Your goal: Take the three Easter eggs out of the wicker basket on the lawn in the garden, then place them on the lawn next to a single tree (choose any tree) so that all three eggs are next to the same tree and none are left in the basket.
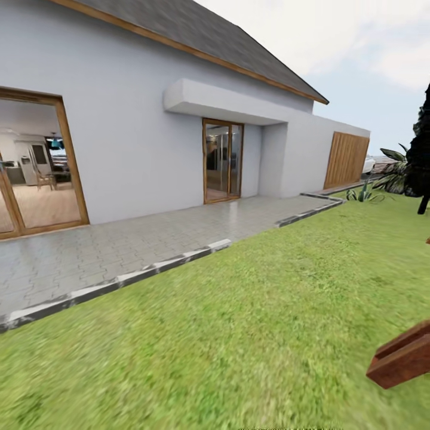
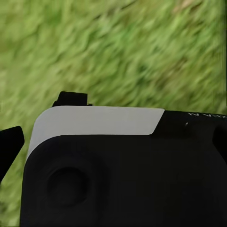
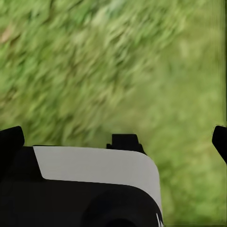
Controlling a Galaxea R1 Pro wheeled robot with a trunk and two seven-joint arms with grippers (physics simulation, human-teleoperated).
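Note:
The lawn (image 1: 269,310) spreads over the lower and right parts of the head view, short mottled green grass. The Easter eggs and the wicker basket are out of view. In the left wrist view my left gripper (image 2: 113,142) points down at blurred grass (image 2: 118,52), its black fingertips (image 2: 10,144) wide apart at the picture's edges, with a black and white part of my own body beneath. My right gripper (image 3: 113,142) hangs the same way over grass (image 3: 118,66), fingertips (image 3: 10,142) spread and nothing held.
A white house (image 1: 137,119) with glass doors (image 1: 222,160) stands behind a grey paved patio (image 1: 119,245) edged by a stone kerb (image 1: 149,269). A brown wooden piece (image 1: 403,358) juts in at lower right. A dark cypress-like tree (image 1: 421,155) and spiky plants (image 1: 365,194) stand far right.

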